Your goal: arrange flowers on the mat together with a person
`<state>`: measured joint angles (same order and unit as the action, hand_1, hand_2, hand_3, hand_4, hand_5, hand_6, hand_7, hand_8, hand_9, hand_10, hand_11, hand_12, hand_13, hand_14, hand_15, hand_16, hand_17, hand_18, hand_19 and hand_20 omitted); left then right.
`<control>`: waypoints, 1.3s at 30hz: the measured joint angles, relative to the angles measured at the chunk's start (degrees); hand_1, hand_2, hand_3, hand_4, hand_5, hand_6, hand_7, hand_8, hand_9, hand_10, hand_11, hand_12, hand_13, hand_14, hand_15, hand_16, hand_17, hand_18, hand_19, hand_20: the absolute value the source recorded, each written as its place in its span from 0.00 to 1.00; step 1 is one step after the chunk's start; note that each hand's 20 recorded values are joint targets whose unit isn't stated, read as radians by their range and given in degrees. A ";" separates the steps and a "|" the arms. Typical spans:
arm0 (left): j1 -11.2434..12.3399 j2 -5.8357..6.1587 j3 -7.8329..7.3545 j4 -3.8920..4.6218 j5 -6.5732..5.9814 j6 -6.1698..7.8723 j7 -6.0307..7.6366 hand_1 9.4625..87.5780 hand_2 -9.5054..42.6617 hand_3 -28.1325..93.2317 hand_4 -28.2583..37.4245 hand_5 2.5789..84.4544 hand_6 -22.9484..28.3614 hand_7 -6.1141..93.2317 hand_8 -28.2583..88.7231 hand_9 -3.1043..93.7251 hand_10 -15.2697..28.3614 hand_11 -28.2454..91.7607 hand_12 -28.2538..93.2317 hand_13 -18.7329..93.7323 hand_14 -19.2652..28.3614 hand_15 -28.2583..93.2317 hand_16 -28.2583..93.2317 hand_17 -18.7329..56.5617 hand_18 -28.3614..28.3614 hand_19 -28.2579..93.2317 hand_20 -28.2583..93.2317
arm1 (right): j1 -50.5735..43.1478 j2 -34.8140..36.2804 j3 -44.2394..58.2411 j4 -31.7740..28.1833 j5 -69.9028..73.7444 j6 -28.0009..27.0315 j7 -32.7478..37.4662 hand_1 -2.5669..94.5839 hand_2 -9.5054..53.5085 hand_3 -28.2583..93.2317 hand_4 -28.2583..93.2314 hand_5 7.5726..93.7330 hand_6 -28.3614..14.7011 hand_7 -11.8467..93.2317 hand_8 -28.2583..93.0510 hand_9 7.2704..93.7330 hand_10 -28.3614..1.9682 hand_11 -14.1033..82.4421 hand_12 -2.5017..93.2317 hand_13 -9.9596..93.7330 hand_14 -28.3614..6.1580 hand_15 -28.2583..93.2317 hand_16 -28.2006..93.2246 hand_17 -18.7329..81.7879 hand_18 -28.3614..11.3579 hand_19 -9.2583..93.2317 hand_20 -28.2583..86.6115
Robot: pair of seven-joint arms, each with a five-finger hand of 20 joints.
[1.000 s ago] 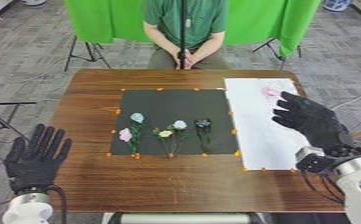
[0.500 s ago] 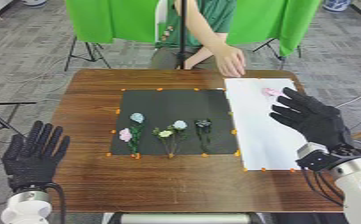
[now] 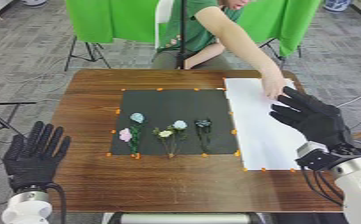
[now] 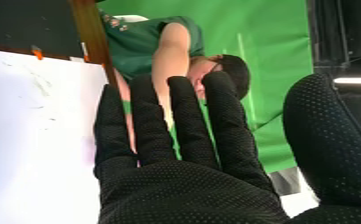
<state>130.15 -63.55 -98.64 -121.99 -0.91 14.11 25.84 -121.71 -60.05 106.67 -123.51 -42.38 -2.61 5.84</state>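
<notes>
Head view: person's head [image 3: 236, 4] cut off by top edge. Whether person's hand [image 3: 273, 86] at the white sheet [image 3: 263, 137] holds anything: too small to tell. Thin flower stems [image 3: 173, 143] blur together. Right wrist view: right hand [image 3: 311, 117] partly hides person's arm [image 3: 243, 40]; sheet, black mat [image 3: 163, 107] cut off by picture's edges.

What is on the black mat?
On the black mat lie a pink bloom, a pale-blue bloom, a whitish bloom, a yellowish bloom and a dark bloom, with stems. What they cover is hidden.
</notes>
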 measured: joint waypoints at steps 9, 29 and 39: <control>0.03 -0.40 0.00 0.21 -0.11 -0.09 -0.47 0.21 0.49 0.85 0.00 0.50 0.60 0.24 0.13 0.44 0.63 0.40 0.28 0.43 0.71 0.47 0.17 0.16 0.78 0.56 0.32 | -0.33 -0.36 0.52 -0.34 -0.29 -0.03 1.60 0.26 0.30 0.88 0.01 0.40 0.59 0.25 0.14 0.40 0.51 0.20 0.17 0.43 0.37 0.31 0.40 0.28 0.24 0.40 0.37; -2.78 -0.17 2.03 1.13 0.88 -0.83 -0.74 0.21 0.49 0.86 0.00 0.50 0.60 0.24 0.14 0.43 0.63 0.40 0.28 0.43 0.71 0.46 0.17 0.15 0.78 0.56 0.32 | 2.92 0.86 -1.01 1.44 -2.37 0.08 1.85 0.26 0.30 0.88 0.01 0.41 0.59 0.26 0.14 0.40 0.51 0.20 0.17 0.44 0.37 0.32 0.40 0.28 0.24 0.41 0.37; -3.06 0.35 2.34 1.12 0.67 -0.82 -0.68 0.21 0.48 0.86 0.00 0.49 0.60 0.24 0.14 0.42 0.62 0.40 0.28 0.43 0.71 0.47 0.17 0.15 0.78 0.57 0.32 | 4.27 0.85 -2.84 2.13 -3.12 -1.24 3.16 0.26 0.30 0.88 0.01 0.41 0.59 0.26 0.14 0.40 0.52 0.20 0.17 0.44 0.36 0.32 0.40 0.28 0.24 0.41 0.37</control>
<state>127.08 -63.20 -96.31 -120.87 -0.24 13.29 25.16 -117.44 -59.19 103.83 -121.37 -45.50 -3.85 9.00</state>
